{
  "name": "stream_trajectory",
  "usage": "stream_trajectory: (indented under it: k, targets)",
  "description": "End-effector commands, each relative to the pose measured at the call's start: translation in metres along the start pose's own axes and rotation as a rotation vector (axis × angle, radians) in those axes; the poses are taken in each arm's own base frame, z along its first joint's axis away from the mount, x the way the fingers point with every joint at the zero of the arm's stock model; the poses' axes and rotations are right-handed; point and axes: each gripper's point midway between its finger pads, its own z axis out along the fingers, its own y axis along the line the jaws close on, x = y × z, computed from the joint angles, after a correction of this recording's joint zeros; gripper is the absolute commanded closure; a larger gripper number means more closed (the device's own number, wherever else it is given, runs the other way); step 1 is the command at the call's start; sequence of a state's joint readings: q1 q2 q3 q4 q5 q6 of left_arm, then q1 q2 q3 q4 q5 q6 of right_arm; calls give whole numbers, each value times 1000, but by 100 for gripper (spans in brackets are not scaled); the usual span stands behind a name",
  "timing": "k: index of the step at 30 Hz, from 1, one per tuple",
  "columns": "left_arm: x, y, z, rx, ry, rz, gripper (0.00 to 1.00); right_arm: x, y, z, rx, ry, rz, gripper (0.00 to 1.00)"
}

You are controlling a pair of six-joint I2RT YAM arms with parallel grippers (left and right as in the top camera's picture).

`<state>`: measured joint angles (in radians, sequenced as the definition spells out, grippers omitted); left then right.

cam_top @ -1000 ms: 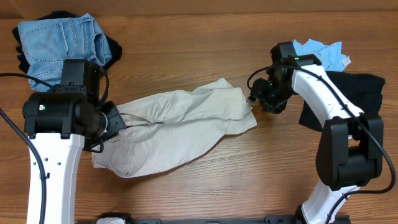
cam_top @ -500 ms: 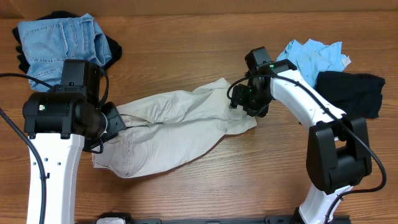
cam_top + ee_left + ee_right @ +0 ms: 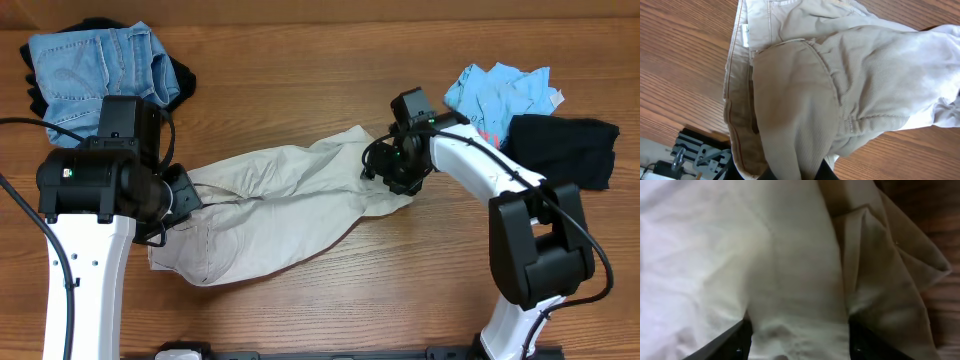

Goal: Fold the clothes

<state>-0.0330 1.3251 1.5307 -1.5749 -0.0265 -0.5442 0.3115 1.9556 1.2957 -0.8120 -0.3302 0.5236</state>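
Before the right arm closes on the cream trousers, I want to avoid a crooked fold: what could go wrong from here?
The right pincer stands open over bunched, layered cloth at the leg end of the trousers; closing may catch only one layer. The left pincer is shut on a thin pinch of cloth, so pulling could drag the whole garment instead of flattening it. The light-blue tee lies close behind the right arm and might get swept.

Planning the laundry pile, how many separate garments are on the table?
5: blue denim at the far-left corner, a black piece under it, cream trousers in the middle, a light-blue tee at far right, a black garment beside it. Others may lie hidden underneath.
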Motion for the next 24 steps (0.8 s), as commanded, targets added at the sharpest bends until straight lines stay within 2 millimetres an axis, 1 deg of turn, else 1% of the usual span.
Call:
stream_trajectory:
  k: [1,2,3,4,5,6,8,11,12,13,15,18,21,23,24]
  targets:
    - [-1,-1,-8,13,-33,21,90,8,-3,9,6,26,9,47]
    - [-1,-1,-8,13,-33,21,92,6,-3,9,1,18,8,68]
    - [-1,-1,-8,13,-32,23,96,4,-3,8,-1,14,12,79]
    - [-1,-1,-8,13,-33,30,96,1,-3,5,-3,10,20,91]
    - [-1,-1,-8,16,-31,40,96,-1,-2,1,-5,6,22,96]
    - [0,-3,-8,28,-24,64,96,-5,1,-6,-10,-4,23,96]
    - [4,-8,-9,57,-4,108,96,-16,14,-35,-38,-51,17,96]
    - [12,-4,-10,45,23,135,96,-26,32,-92,-93,-145,-1,96]
    - [15,-2,-11,43,27,137,96,-28,35,-109,-107,-172,-6,96]
    - [17,-1,-13,44,25,137,96,-29,37,-120,-115,-194,-7,96]
    - [21,3,-23,60,-15,138,96,-34,33,-146,-103,-258,2,96]
    - [30,9,-46,110,-115,173,96,-36,26,-192,-102,-349,22,97]
    - [44,18,-61,137,-168,173,96,-31,19,-223,-72,-421,35,96]
    - [59,24,-69,164,-180,174,96,-23,10,-245,-33,-488,40,96]
    - [63,21,-72,193,-184,177,96,-20,9,-252,-32,-508,43,96]
